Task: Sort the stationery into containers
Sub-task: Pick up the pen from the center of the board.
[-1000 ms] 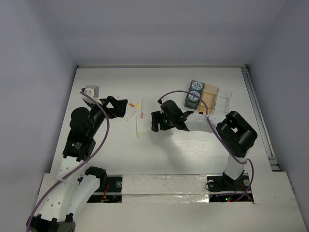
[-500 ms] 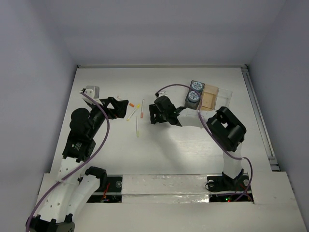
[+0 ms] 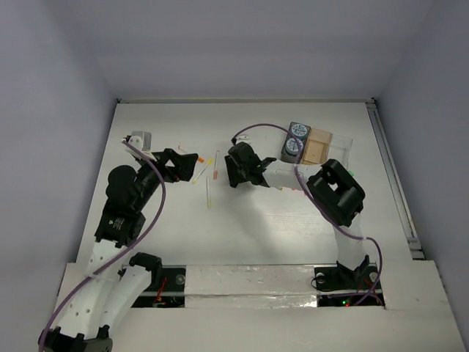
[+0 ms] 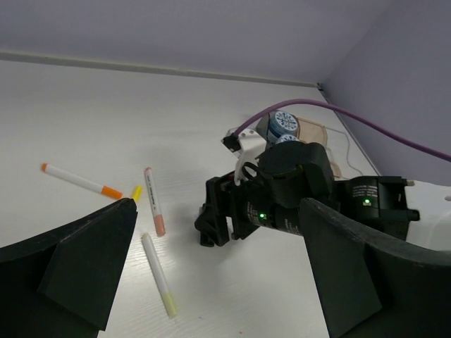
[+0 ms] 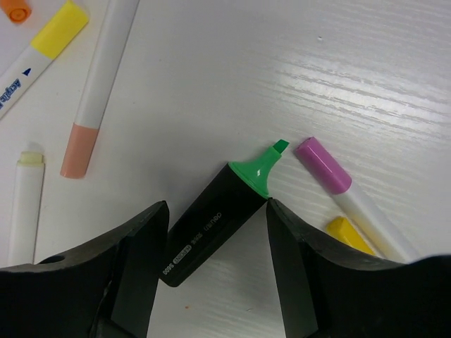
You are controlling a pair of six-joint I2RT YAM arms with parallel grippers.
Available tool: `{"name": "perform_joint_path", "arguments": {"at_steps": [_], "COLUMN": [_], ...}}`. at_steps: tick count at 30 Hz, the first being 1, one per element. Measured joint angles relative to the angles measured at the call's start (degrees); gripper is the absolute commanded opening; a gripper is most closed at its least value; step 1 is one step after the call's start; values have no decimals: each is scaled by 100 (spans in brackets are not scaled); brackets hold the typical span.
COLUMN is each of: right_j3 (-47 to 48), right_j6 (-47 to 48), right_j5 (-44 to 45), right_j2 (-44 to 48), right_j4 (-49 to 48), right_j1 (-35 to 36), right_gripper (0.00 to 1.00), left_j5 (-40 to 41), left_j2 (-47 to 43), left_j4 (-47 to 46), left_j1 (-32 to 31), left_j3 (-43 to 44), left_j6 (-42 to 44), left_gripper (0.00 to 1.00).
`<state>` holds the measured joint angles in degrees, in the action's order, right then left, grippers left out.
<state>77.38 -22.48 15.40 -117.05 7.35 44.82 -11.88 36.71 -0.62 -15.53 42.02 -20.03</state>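
Straddling green highlighter (image 5: 204, 236): R hand (image 5: 215, 211) spread wide, pens (image 5: 99, 77) close alongside.

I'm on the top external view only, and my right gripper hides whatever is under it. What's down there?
Observer: The right wrist view shows a black highlighter, its green tip uncapped, lying between the open fingers of the right gripper.
Operator: Anything crowding it?
Observer: A purple-capped pen lies close beside the tip without touching it, and a yellow piece sits against that pen.
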Motion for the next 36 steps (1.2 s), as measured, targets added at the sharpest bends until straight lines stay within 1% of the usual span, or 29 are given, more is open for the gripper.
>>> {"name": "perform_joint_path", "arguments": {"at_steps": [4,8,11,13,14,15,17,18,21,27,28,30,33,36], "right_j3": [61,203,321,348,348,348,348,345,308,-44,-120,-282,-544,-811], "right_j6": [2,2,-2,-24,-31,-42,-68,-87,-136,-245,-262,-282,-308,-374], "right_j5": [155,299,380,409,409,409,409,409,407,210,168,74,-114,-378], "right_j2": [-57,-155,-238,-260,-260,-260,-260,-260,-227,116,229,555,1215,1923], "right_j4": [22,116,168,173,175,173,168,166,140,131,140,116,20,-236], "right_j1": [0,0,0,0,0,0,0,0,0,-13,-13,-13,-13,-13], "right_gripper": [60,51,40,38,32,29,23,18,18,17,18,18,18,17], "left_j5": [-269,-472,-492,-476,-461,-461,-466,-476,-590,-852,-890,-942,-1082,-1069], "left_j2": [-199,-369,-442,-468,-494,-514,-549,-551,-525,-35,81,411,1010,1655], "left_j4": [-109,-177,-142,-81,-63,-61,-81,-87,-227,-704,-767,-977,-1506,-2048], "left_j1": [-15,-15,-15,-15,-15,-15,-15,-15,-15,-63,-96,-219,-540,-929], "left_j3": [-260,-647,-831,-881,-903,-927,-1021,-1084,-1364,-2035,-2092,-2188,-2216,-2216], "left_j6": [-264,-599,-785,-868,-901,-922,-994,-1036,-1200,-1530,-1576,-1668,-1838,-1985], "left_gripper": [99,99,99,99,99,92,87,79,73,67,62,58,58,61]}}
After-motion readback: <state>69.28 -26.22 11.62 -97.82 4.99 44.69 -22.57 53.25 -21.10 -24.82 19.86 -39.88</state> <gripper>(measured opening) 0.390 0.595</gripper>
